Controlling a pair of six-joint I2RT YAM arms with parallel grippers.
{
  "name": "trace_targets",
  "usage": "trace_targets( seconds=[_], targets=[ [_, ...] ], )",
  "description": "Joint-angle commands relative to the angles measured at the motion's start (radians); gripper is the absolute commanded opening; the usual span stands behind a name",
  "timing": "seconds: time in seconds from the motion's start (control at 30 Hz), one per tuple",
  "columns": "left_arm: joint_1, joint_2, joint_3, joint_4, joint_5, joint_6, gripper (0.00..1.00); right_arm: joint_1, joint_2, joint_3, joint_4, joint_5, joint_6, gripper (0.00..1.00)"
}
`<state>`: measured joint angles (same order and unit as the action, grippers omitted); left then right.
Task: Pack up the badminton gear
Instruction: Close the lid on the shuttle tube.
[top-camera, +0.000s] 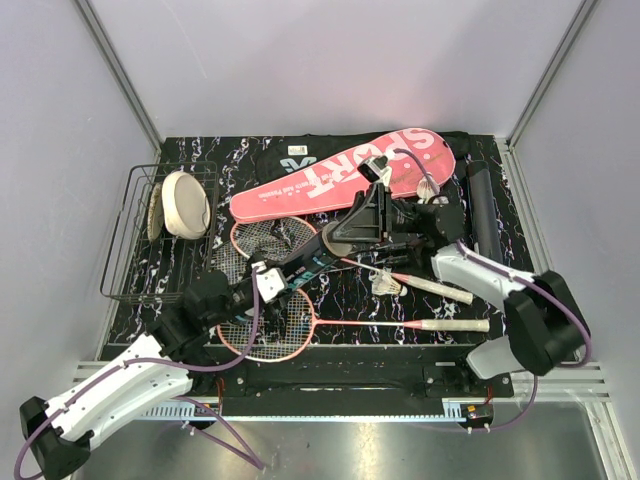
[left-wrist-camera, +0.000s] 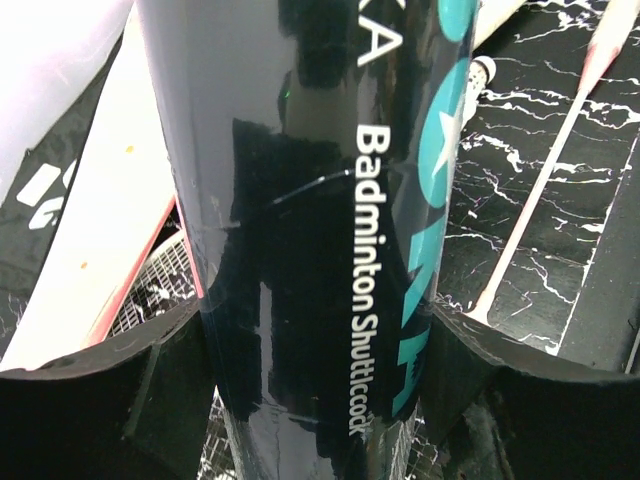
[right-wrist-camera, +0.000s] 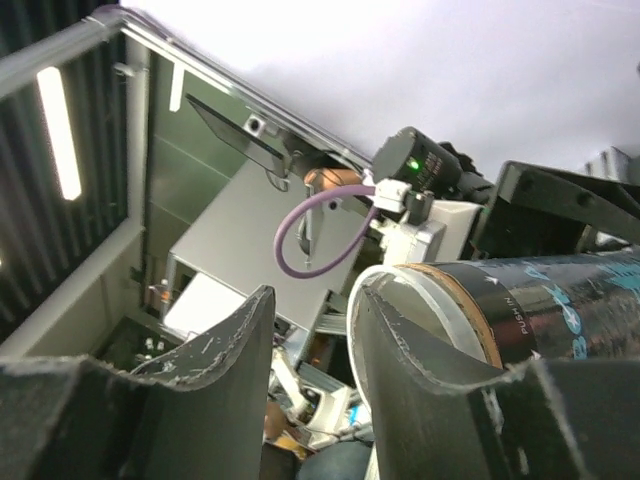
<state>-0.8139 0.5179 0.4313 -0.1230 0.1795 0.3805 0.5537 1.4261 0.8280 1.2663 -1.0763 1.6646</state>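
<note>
My left gripper is shut on the dark tube, which is printed "Badminton Shuttlecock" and held slanting above the rackets. The tube's white-rimmed open end meets my right gripper, which is open with an empty gap. One of its fingers stands at the tube's mouth. Two pink-framed rackets lie on the mat, white handles pointing right. A white shuttlecock lies between the handles. The pink "SPORT" case rests on the black bag at the back.
A black wire basket at the left holds a cream round disc. A dark long object lies along the mat's right edge. A small white thing sits on the pink case. A racket shaft runs beside the tube.
</note>
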Motion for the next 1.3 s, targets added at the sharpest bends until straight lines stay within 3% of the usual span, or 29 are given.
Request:
trace_targets(
  seconds=[0.0, 0.13, 0.23, 0.27, 0.37, 0.5, 0.63, 1.0, 1.2, 1.27],
  targets=[
    [-0.034, -0.016, 0.11, 0.711, 0.261, -0.088, 0.0, 0.143, 0.226, -0.044, 0.281, 0.056, 0.136, 0.47],
    [-0.033, -0.019, 0.124, 0.682, 0.259, -0.056, 0.0, 0.149, 0.186, -0.066, 0.124, 0.02, 0.049, 0.45],
    [-0.034, -0.03, 0.168, 0.544, 0.236, 0.01, 0.0, 0.124, 0.066, -0.04, -0.122, -0.01, -0.081, 0.45],
    [-0.034, -0.045, 0.176, 0.481, 0.229, 0.023, 0.0, 0.112, 0.024, -0.008, -0.444, -0.011, -0.273, 0.45],
    [-0.034, -0.091, 0.179, 0.422, 0.192, 0.064, 0.0, 0.112, -0.09, 0.138, -1.156, 0.059, -0.739, 0.46],
    [-0.036, -0.082, 0.228, 0.349, 0.193, 0.107, 0.0, 0.127, -0.095, 0.145, -1.171, -0.01, -0.73, 0.49],
    [-0.034, -0.067, 0.227, 0.407, 0.206, 0.084, 0.0, 0.129, -0.085, 0.161, -1.251, 0.002, -0.759, 0.49],
    [-0.037, -0.013, 0.304, 0.309, 0.232, 0.098, 0.0, 0.143, -0.035, 0.43, -1.892, 0.254, -1.192, 0.5],
    [-0.037, -0.019, 0.281, 0.232, 0.181, 0.138, 0.0, 0.138, -0.136, 0.496, -1.814, 0.285, -1.143, 0.54],
    [-0.037, -0.033, 0.264, 0.227, 0.154, 0.136, 0.0, 0.14, -0.165, 0.438, -1.672, 0.27, -1.036, 0.53]
  ],
)
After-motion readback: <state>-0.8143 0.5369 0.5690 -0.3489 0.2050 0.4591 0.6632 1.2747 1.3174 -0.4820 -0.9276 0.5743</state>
